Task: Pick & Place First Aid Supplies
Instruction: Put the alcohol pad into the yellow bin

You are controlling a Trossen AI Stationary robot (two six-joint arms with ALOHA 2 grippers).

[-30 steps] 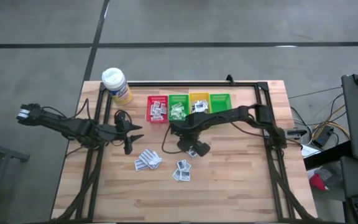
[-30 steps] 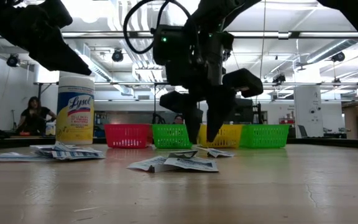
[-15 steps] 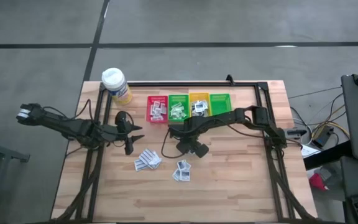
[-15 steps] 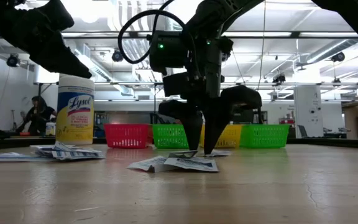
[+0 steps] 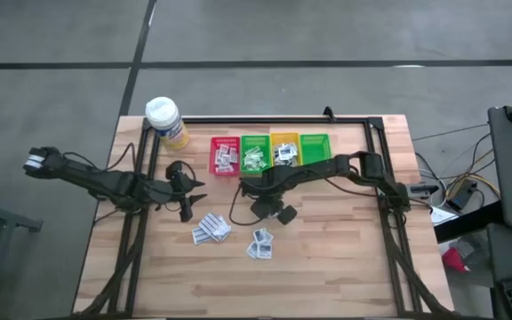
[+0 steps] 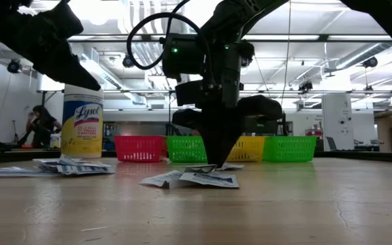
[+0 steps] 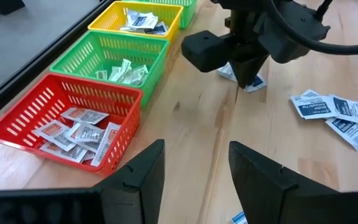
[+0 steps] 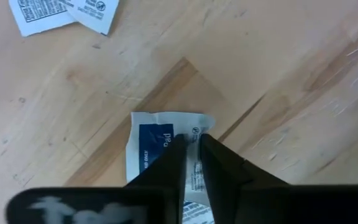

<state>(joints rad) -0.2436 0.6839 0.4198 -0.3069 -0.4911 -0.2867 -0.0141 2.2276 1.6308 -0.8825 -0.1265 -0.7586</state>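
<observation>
Right pincer (image 8: 192,146) nipped shut on a flat white sachet (image 8: 160,146), dark blue panel, on wooden table (image 8: 278,74)

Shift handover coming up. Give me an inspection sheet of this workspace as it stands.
Surface: wooden table, dark frame rails across it.
Job's things: blue-print packet flat on the table; loose sachets nearby; more lie in the red bin, green bin and yellow bin.
Clutter: wipes canister at a table corner.
Grippers: right gripper down at the table, fingers pinching the blue-print packet; left gripper open, hovering apart.
Cables: black loop on the right arm.
Surroundings: person seated in the room behind.
</observation>
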